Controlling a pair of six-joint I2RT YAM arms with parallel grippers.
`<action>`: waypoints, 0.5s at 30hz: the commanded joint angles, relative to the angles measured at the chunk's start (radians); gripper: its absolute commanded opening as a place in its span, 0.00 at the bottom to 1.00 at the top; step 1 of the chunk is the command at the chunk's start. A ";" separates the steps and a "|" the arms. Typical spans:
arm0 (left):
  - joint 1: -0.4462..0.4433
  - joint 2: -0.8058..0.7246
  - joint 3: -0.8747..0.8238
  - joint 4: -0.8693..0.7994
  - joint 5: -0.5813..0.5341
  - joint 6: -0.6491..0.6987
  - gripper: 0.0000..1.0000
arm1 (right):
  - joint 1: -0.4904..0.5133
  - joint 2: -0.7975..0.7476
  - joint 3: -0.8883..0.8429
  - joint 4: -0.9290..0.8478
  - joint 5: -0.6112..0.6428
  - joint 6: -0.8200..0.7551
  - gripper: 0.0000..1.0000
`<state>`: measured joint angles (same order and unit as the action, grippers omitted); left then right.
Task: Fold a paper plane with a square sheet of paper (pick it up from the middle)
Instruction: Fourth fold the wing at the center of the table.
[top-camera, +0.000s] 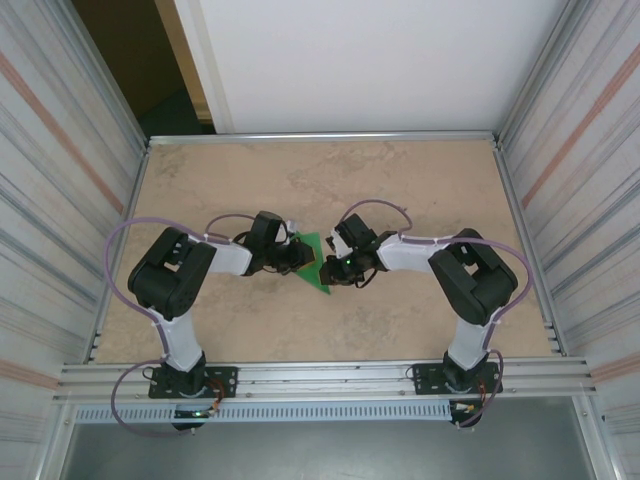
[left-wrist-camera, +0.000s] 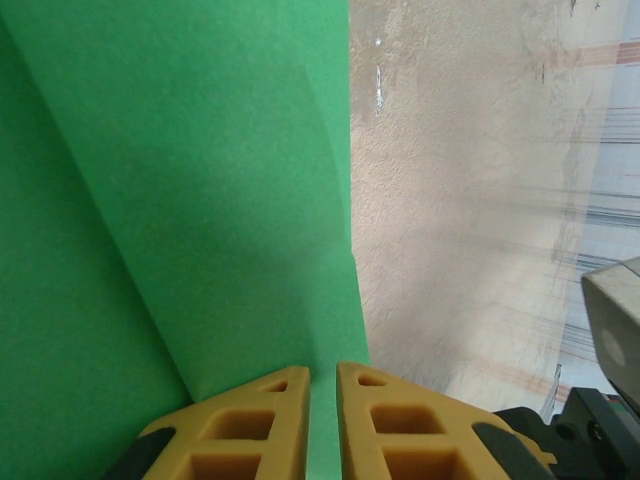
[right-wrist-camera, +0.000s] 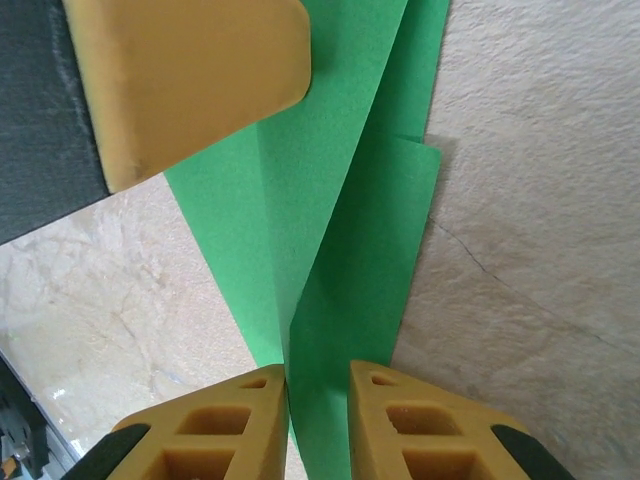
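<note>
Paper in the middle of the table (top-camera: 420, 180), and both arms are on it. From the top camera the green sheet (top-camera: 317, 268) reads as a narrow triangle. Its broad end faces the far wall and its sharp tip points back toward the arm bases, leaning slightly to the right. The long axis runs far to near, and the grippers flank it from either side.

The left gripper (top-camera: 297, 256) comes in from the left. On its own wrist camera the left gripper (left-wrist-camera: 322, 372) has its yellow fingers drawn almost together. Only a thin slit of green shows between them, but it is not clamped on the sheet (left-wrist-camera: 200, 200). One straight paper edge runs right up that view, with bare table beside it.

The right gripper (top-camera: 336, 268) meets the paper from the other side. In its wrist view the right gripper (right-wrist-camera: 318, 375) straddles the sheet (right-wrist-camera: 340, 250), with green filling the gap between the tips. That gap is wider, and I can't tell whether it is actually pinching or just sitting around the paper. The layers overlap here: a crease climbs away from the fingers, and a lower flap ends in a corner on the right. Top left in that same view, a left finger pad (right-wrist-camera: 190, 80) rests against the paper.
</note>
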<state>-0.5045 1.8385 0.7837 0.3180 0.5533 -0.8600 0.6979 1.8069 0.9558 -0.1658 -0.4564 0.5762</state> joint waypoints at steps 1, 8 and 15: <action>-0.007 0.037 -0.024 -0.138 -0.051 0.024 0.16 | -0.007 0.030 0.032 0.013 -0.038 0.028 0.20; -0.008 0.032 -0.026 -0.140 -0.049 0.024 0.16 | -0.031 0.036 -0.008 0.052 -0.063 0.052 0.17; -0.008 0.027 -0.021 -0.140 -0.043 0.023 0.16 | -0.046 0.065 -0.040 0.086 -0.106 0.063 0.16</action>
<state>-0.5045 1.8385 0.7837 0.3172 0.5537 -0.8600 0.6559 1.8374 0.9344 -0.0898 -0.5419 0.6216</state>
